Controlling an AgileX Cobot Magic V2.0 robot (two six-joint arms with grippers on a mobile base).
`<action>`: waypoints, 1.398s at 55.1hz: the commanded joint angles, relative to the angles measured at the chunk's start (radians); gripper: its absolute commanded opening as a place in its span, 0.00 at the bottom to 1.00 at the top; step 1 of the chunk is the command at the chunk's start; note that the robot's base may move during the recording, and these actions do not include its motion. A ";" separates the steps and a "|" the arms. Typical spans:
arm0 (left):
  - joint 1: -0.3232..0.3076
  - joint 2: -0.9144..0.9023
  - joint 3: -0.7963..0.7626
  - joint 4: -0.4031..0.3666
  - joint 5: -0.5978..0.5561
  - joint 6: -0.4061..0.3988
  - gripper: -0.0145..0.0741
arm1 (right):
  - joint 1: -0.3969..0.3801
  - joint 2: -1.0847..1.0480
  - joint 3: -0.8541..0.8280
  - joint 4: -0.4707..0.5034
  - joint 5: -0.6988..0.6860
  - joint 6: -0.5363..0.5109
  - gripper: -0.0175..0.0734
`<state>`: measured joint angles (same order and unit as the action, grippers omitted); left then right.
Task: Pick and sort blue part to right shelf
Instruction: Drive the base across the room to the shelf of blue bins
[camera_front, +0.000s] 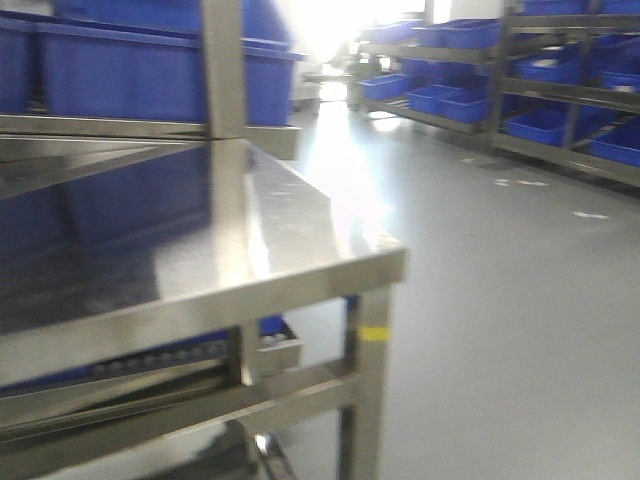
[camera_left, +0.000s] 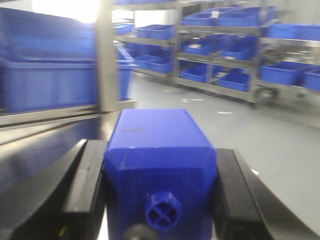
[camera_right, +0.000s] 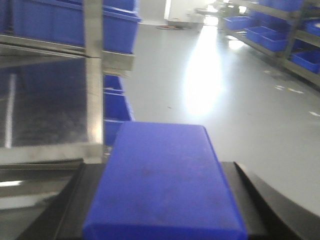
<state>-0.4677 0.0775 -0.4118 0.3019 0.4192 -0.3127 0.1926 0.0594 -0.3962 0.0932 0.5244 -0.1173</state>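
The part is blue, the shelf silver, the crates blue.

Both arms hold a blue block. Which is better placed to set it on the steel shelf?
Probably left. The shelf fills the front view's left half, beside the left tool and its part. The right tool, also gripping a part, is on the open floor's side. Blur leaves doubt.

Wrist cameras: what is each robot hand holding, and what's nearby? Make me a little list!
Left gripper: shut on knobbed blue part
Right gripper: shut on flat-topped blue part
Nearby: steel shelf, shiny top
Behind it: large blue crates
Far side: racks of blue bins across grey floor
Picture quality: blurry
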 joint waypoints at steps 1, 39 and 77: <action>-0.005 0.015 -0.025 0.004 -0.088 -0.008 0.50 | 0.000 0.013 -0.030 -0.003 -0.092 -0.007 0.40; -0.005 0.015 -0.025 0.004 -0.088 -0.008 0.50 | 0.000 0.013 -0.030 -0.003 -0.088 -0.007 0.40; -0.005 0.015 -0.025 0.004 -0.088 -0.008 0.50 | 0.000 0.013 -0.030 -0.003 -0.088 -0.007 0.40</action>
<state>-0.4677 0.0775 -0.4118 0.3019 0.4192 -0.3127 0.1926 0.0594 -0.3962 0.0932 0.5282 -0.1173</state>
